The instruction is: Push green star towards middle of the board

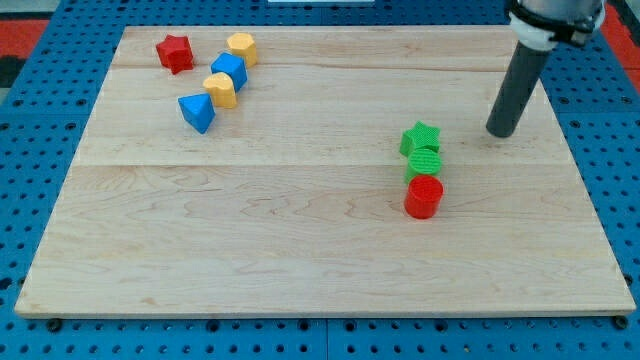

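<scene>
The green star (pixel 420 138) lies right of the board's middle. It touches a second green block (pixel 425 163) just below it, and a red cylinder (pixel 423 196) sits below that, the three forming a short column. My tip (pixel 499 132) rests on the board to the right of the green star, about level with it, with a clear gap between them. The dark rod rises from the tip toward the view's top right corner.
Near the view's top left lie a red star (pixel 174 52), a yellow block (pixel 241 48), a blue block (pixel 229 71), a second yellow block (pixel 220 89) and a blue wedge-shaped block (pixel 197 112). The wooden board (pixel 300 250) sits on a blue pegboard surface.
</scene>
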